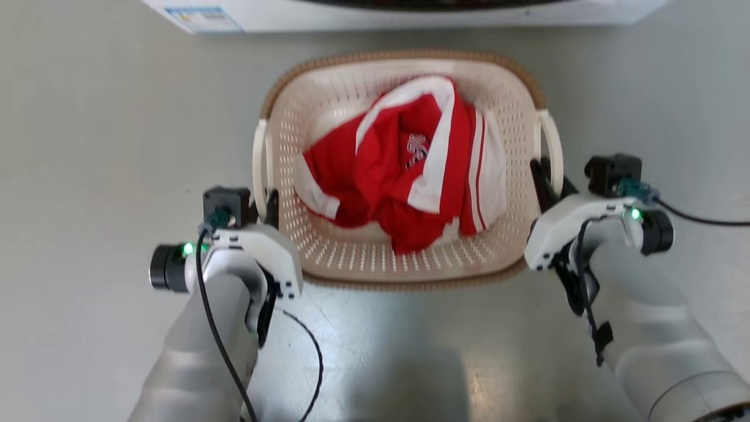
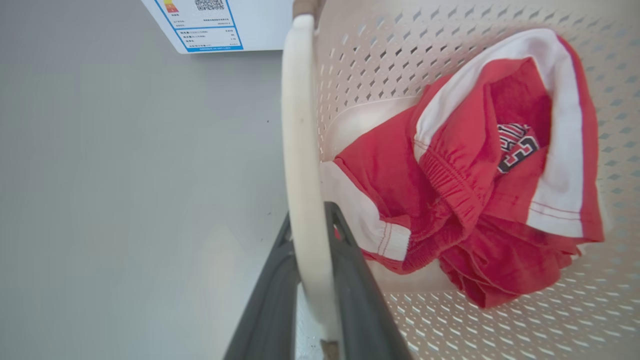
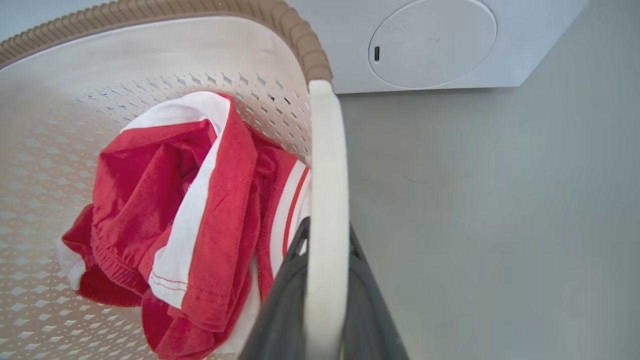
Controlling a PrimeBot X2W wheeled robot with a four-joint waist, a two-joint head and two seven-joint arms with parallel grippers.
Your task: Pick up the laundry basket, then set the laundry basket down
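Observation:
The laundry basket [image 1: 404,57] is cream-white, perforated, with a brown woven-look rim, and sits in the middle of the head view. A crumpled red and white garment [image 1: 404,176] lies inside it. My left gripper [image 1: 268,202] is at the basket's left white handle [image 2: 300,125], its dark fingers [image 2: 270,300] pressed on both sides of the handle, shut on it. My right gripper [image 1: 544,176] is shut the same way on the right handle [image 3: 327,175], with a finger [image 3: 372,315] on each side. Whether the basket is off the floor I cannot tell.
A white washing machine [image 1: 410,14] stands just beyond the basket, with a blue-edged label [image 2: 210,25] and a round cover [image 3: 430,45]. Smooth grey floor [image 1: 88,146] lies to both sides and in front of the basket.

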